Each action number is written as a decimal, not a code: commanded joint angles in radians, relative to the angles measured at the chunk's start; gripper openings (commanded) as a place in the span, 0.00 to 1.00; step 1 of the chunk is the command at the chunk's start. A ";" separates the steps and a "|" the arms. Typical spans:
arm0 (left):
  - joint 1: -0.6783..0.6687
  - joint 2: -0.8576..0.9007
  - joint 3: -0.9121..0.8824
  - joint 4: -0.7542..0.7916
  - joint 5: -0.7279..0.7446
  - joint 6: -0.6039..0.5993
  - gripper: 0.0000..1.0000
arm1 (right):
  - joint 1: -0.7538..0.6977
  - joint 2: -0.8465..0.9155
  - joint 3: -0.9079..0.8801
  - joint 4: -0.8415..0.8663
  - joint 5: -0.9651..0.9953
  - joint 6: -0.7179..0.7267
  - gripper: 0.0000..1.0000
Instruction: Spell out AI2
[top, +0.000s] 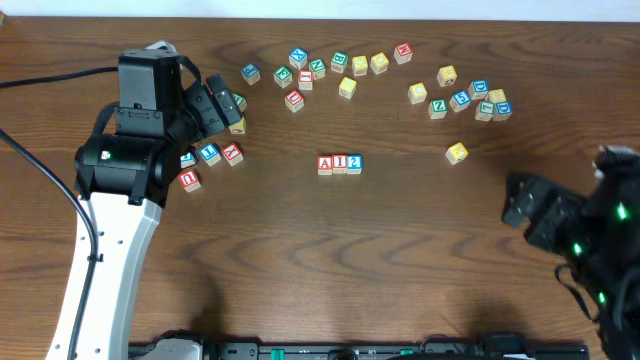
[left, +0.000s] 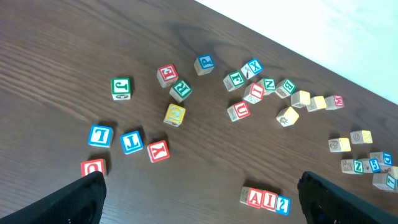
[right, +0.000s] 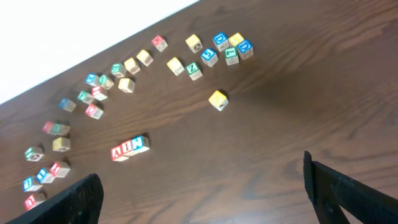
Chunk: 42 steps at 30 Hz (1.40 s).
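**AI2 row sits mid-surface; both grippers empty**

The row of A, I and 2 blocks lies at the middle of the surface, its blocks touching, apart from the loose blocks behind. The left gripper and right gripper stand wide, holding nothing, well off the row. The blocks look like small wooden cubes, so probably light, rigid and sturdy. Each is best taken by its front and back faces, since the side faces abut neighbours.

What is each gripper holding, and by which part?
Nothing. The left gripper and right gripper are open and empty; the AI2 blocks lie apart from both.
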 joint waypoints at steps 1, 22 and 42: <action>0.002 0.002 0.012 -0.004 -0.009 0.006 0.98 | -0.007 -0.025 0.010 -0.022 0.011 -0.009 0.99; 0.002 0.002 0.012 -0.004 -0.009 0.006 0.97 | -0.034 -0.277 -0.474 0.618 0.037 -0.291 0.99; 0.002 0.002 0.012 -0.004 -0.009 0.006 0.98 | -0.033 -0.795 -1.368 1.327 0.034 -0.282 0.99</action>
